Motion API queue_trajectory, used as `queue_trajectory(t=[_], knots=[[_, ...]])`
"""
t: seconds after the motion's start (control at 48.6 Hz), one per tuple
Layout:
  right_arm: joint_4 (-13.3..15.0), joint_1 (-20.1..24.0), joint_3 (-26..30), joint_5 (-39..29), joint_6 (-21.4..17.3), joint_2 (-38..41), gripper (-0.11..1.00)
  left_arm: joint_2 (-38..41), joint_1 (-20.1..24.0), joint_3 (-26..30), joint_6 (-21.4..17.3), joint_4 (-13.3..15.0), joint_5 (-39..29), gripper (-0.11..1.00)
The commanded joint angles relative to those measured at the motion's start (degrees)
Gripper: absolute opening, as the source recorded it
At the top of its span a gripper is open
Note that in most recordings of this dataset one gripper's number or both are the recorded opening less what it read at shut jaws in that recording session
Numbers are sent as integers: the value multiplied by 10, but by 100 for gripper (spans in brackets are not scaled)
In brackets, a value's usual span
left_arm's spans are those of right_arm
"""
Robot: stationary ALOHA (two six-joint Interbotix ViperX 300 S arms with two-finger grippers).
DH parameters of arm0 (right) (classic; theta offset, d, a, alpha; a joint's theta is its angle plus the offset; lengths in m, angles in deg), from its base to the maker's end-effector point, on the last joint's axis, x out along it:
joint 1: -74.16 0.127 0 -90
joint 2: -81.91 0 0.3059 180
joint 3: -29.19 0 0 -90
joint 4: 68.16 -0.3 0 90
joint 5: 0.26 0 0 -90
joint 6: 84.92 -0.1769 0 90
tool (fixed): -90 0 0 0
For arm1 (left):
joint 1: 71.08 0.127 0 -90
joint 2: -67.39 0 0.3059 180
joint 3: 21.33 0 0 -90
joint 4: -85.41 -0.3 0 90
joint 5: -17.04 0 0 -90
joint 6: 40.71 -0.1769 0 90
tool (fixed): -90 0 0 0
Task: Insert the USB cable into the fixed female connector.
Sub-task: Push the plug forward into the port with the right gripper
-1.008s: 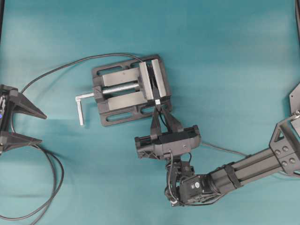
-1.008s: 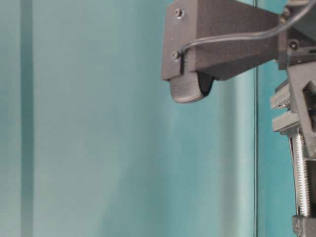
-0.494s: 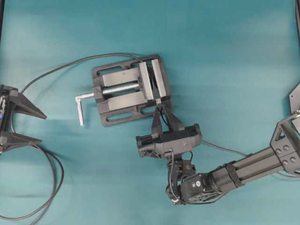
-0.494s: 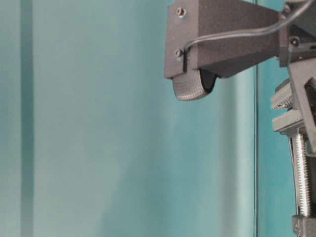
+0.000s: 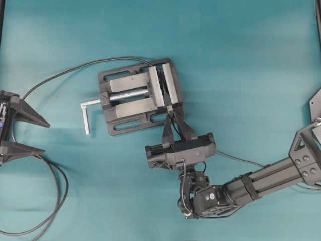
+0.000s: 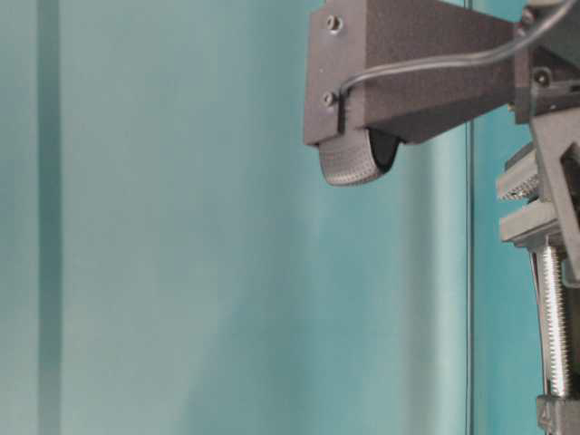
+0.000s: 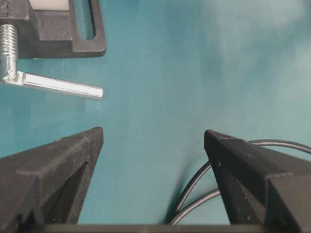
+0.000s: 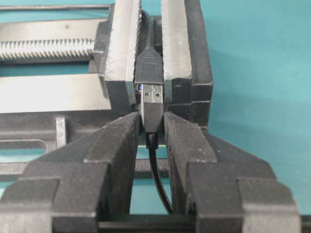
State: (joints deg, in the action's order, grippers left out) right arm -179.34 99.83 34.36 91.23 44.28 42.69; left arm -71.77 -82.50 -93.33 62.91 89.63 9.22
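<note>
**Right claw pinches the plug at the vise mouth**

Right claw (image 8: 152, 127) is closed on the black plug of the USB cable (image 8: 152, 112), its two fingers (image 8: 116, 141) pressing the plug body from either side. The plug's long axis runs straight away from the claw toward the vise (image 8: 192, 73), silvery tip leading, thin cord trailing back between the fingers. The tip meets the end of the connector (image 8: 148, 68), a small dark block clamped between the vise's two pale faces and lying along the same line as the plug. The metal tip shows between the two black bodies, so the plug is not pushed fully home; how deep it sits cannot be told.

From overhead, the right claw (image 5: 170, 116) reaches the near edge of the vise (image 5: 138, 95), at the end away from the screw and handle (image 5: 86, 114). A long black cable (image 5: 55, 80) leaves the far side of the vise and loops off toward the left claw (image 5: 42, 134). That claw sits well apart from the vise, beyond the handle, fingers spread wide and holding nothing; loops of cable pass beneath it.

Everything rests on a plain teal cloth (image 5: 251, 60), smooth and flat. The table-level view shows only the same teal behind the right arm and the vise's screw.
</note>
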Motion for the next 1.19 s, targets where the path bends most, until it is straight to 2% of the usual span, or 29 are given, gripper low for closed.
queue_trajectory(t=[0.0,0.844,1.173], knots=[[3,-6,2,1,0,-32,21,6,0,5,6,0,4,99],[4,-11,1,-9,4,-32,21,5,0,5,6,0,4,99],[1,-15,0,-10,33,-52,21,5,0,5,6,0,4,99]])
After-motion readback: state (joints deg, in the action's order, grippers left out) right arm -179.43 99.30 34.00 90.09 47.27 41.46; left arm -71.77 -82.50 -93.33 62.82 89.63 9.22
